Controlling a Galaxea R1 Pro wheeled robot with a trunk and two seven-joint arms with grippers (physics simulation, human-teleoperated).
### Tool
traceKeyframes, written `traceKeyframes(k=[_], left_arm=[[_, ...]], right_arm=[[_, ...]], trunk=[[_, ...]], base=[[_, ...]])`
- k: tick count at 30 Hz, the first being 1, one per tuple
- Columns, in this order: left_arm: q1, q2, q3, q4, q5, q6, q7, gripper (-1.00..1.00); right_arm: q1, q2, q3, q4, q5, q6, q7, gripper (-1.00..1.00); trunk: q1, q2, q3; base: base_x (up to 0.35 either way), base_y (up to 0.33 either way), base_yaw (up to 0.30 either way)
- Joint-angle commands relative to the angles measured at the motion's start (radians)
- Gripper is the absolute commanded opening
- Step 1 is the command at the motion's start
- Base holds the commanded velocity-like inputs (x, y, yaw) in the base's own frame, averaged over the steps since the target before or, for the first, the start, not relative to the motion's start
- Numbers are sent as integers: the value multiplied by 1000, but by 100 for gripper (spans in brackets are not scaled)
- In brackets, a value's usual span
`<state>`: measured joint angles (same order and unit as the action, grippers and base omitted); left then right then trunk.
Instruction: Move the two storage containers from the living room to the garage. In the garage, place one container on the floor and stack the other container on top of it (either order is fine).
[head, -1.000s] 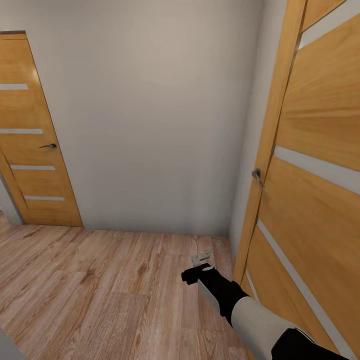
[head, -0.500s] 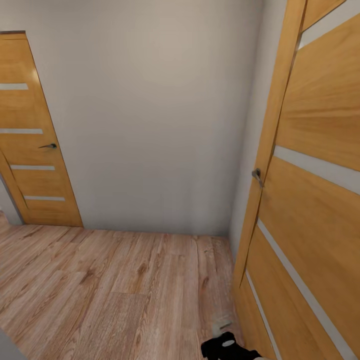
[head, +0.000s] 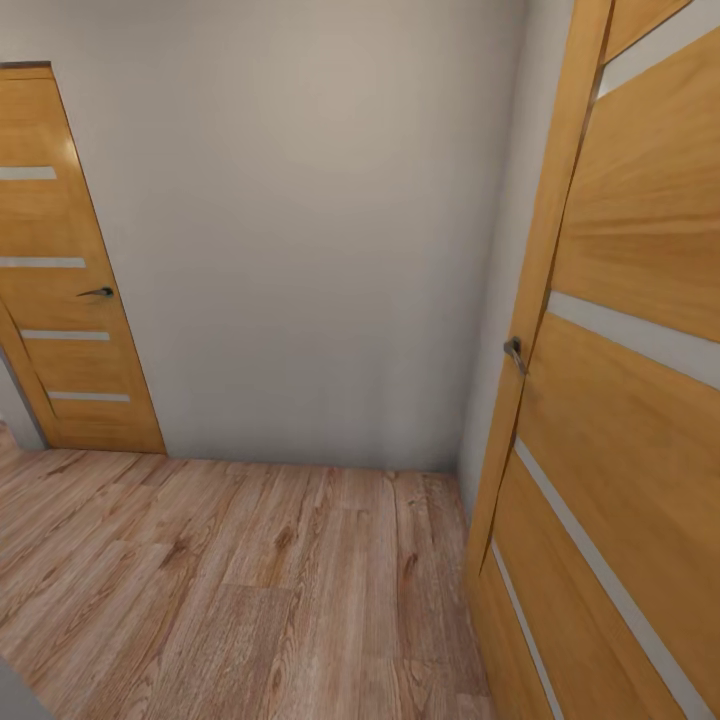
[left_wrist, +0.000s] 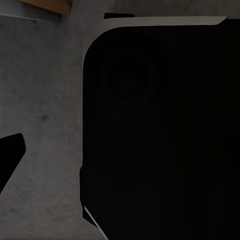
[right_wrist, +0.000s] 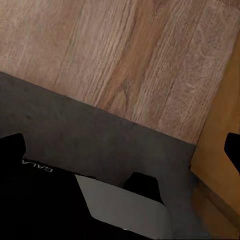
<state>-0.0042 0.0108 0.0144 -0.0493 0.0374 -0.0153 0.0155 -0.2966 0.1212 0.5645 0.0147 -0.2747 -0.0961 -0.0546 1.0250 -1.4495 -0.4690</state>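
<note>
The two storage containers are out of view. In the right wrist view my right gripper (right_wrist: 122, 147) is open, one dark fingertip (right_wrist: 12, 145) at each side edge and nothing between them. Under it, light wood planks (right_wrist: 125, 50) meet the dark grey concrete floor (right_wrist: 90, 135) along a straight line. In the left wrist view one black fingertip (left_wrist: 10, 155) of my left gripper stands far out at the picture's edge over the concrete floor (left_wrist: 45, 100). The other fingertip is lost against my black base (left_wrist: 160, 130). It holds nothing.
In the head view a honey-wood door (head: 620, 350) with frosted strips and a metal handle (head: 514, 352) stands ajar close on the right. A second such door (head: 60, 270) is shut at far left. A plain grey wall (head: 300, 220) lies ahead, beyond wood-plank flooring (head: 250, 580).
My right arm has drawn back and down, out of the head view's lower edge. The camera and the doors have not moved.
</note>
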Motion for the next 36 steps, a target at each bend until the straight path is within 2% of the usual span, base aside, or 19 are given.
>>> traceKeyframes(k=[1,7,10,15,17,24,26,30,36], left_arm=[[0,0,1,0,4,-2,1,100],[0,0,1,0,4,-2,1,100],[0,0,1,0,4,-2,1,100],[0,0,1,0,4,-2,1,100],[0,0,1,0,4,-2,1,100],[0,0,1,0,4,-2,1,100],[0,0,1,0,4,-2,1,100],[0,-1,0,0,3,-2,0,100],[0,0,-1,0,3,-2,1,100]], right_arm=[[9,-5,9,3,-9,-5,6,100],[39,-16,8,15,-12,-16,19,100],[75,-26,8,17,-13,-41,19,100],[107,-73,7,19,-25,-70,19,100],[113,-91,7,19,-41,-73,19,100],[117,-118,6,19,-100,-73,11,100],[117,-128,5,19,-129,-72,9,100],[117,-136,6,19,-154,-68,7,100],[117,-138,6,19,-159,-64,8,100]], trunk=[[0,-1,-1],[0,-1,-1],[0,-1,-1],[0,-1,-1],[0,-1,-1],[0,-1,-1],[0,-1,-1],[0,-1,-1],[0,-1,-1]], base=[[0,0,0],[0,0,0],[0,0,0],[0,0,0],[0,0,0],[0,0,0],[18,0,0],[187,0,0],[296,0,0]])
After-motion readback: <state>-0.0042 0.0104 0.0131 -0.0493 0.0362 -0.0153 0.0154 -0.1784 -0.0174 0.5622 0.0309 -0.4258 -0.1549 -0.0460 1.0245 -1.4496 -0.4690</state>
